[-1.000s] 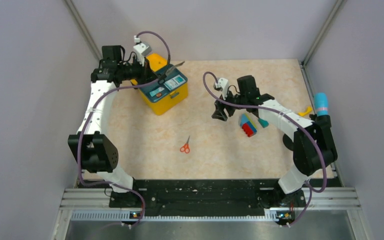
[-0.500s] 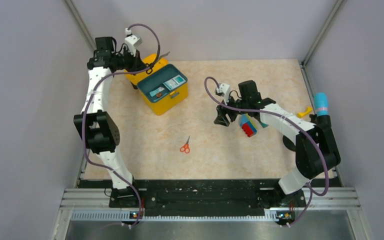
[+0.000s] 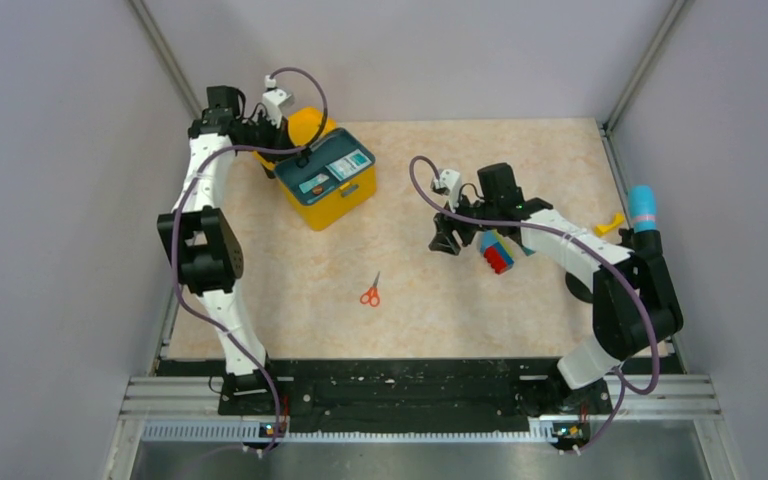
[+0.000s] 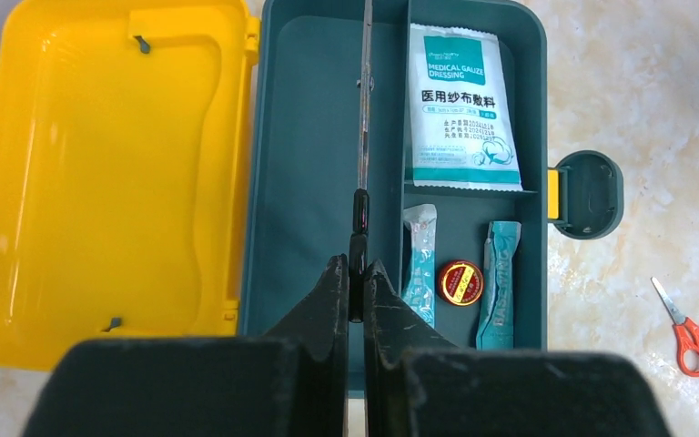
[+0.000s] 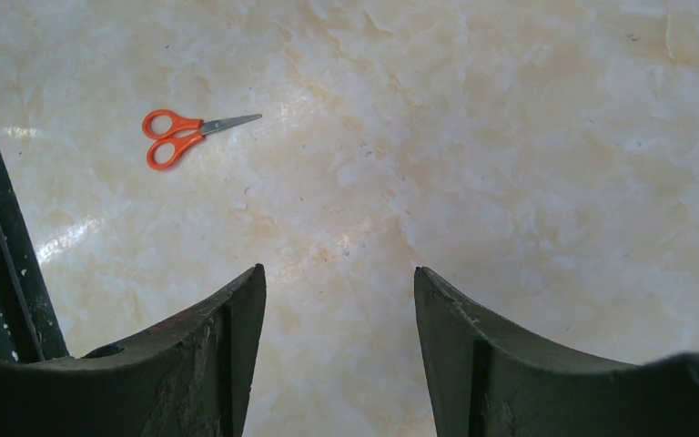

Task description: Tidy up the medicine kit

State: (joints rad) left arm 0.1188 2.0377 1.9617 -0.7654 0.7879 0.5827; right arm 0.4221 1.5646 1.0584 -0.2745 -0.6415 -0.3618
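Table (image 3: 440, 310), marbled beige, walled in on three sides; we list it first as the bearer of everything below.

Medicine kit (image 3: 332, 203), bright yellow box, standing at the far left of the table near the back wall. We find its lid (image 4: 100, 173) swung fully open and lying flat beside the body; a dark teal latch (image 4: 592, 194) sticks out on the opposite side.

Tray (image 4: 309, 137), dark teal, seated in the box, with one long compartment and two smaller ones.

Left gripper (image 4: 355, 273), above the tray, jaws pressed together on a thin metal tool (image 4: 362, 118) that reaches out over the long compartment.

Right gripper (image 5: 339, 282), right of the table's centre, above bare tabletop; we see its jaws parted and nothing between them.

Gauze packet (image 4: 462, 105), white and teal, lying flat in the upper small compartment.

Stack of coloured blocks (image 3: 497, 255), just beside the right gripper.

Blue cylinder (image 3: 644, 208), lying at the right edge, well apart from the kit.

Scissors (image 3: 370, 295), orange-handled, closed, alone near the table's middle.

Two teal sachets (image 4: 499, 273), in the lower small compartment.

Red round tin (image 4: 460, 282), between the sachets.
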